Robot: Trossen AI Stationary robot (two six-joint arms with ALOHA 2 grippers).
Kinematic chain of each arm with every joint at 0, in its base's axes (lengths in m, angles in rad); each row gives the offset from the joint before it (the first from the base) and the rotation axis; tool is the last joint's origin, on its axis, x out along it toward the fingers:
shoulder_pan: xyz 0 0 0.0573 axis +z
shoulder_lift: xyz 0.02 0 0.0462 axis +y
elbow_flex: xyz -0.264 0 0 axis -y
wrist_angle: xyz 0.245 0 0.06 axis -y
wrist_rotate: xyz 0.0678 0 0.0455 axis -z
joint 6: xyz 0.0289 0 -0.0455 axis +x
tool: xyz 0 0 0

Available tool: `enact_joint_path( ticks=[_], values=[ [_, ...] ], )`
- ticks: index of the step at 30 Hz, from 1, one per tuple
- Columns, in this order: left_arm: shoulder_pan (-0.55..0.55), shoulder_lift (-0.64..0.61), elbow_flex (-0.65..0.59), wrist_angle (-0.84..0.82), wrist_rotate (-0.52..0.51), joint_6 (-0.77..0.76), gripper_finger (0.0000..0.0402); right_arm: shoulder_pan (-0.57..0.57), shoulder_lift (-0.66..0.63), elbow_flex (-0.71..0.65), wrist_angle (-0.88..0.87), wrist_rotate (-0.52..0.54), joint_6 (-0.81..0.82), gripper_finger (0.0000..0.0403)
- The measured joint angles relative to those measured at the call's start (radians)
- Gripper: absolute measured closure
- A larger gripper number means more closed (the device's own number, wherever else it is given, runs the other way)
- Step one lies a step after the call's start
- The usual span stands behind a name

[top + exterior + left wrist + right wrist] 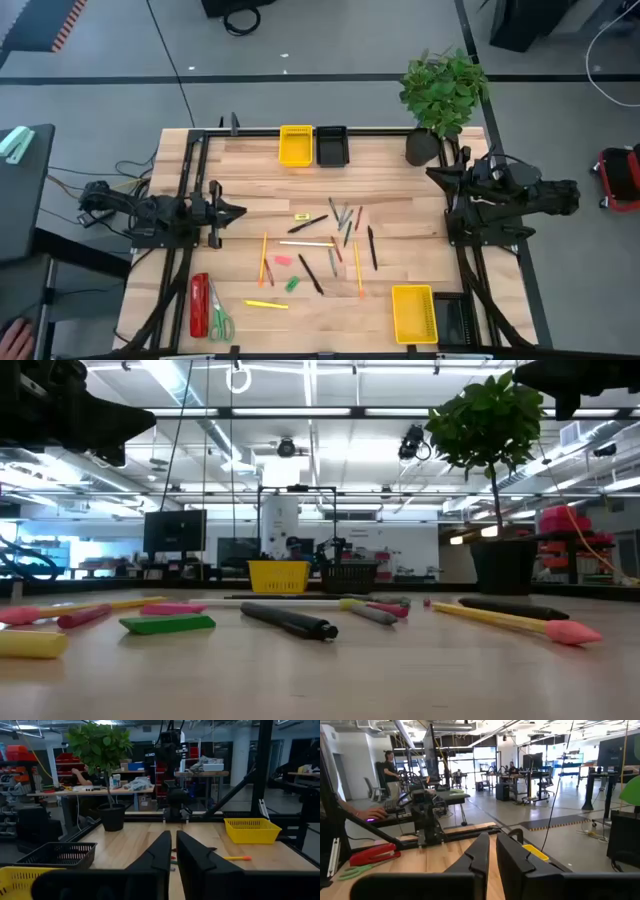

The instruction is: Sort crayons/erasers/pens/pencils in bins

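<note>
No sorting begun. Left pincer (238,211) and right pincer (432,174) both closed and empty, parked at the worktop (250,160) edges. Pens (310,273), pencils (307,243), crayons (344,216), erasers (282,259) lie scattered mid-worktop; bins (295,145) at far edge and near right corner. Next: open one pincer, reach in, pick one item.

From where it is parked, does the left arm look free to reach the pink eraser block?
Probably yes: the left gripper, shut, sits at the table's left edge, and only bare wood and a thin orange pencil lie before the pink eraser block.
</note>
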Motion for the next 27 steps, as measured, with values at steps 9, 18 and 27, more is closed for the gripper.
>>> enact_joint_path(
  ticks=[9,18,27],
  values=[
    [0.0,0.0,0.0,0.0,0.0,0.0,0.0368,0.0,0.0,0.0,0.0,0.0,0.0,0.0363],
    [0.0,0.0,0.0,0.0,0.0,0.0,0.0363,0.0,0.0,0.0,0.0,0.0,0.0,0.0363],
    [0.0,0.0,0.0,0.0,0.0,0.0,0.0371,0.0,0.0,0.0,0.0,0.0,0.0,0.0363]
  ],
)
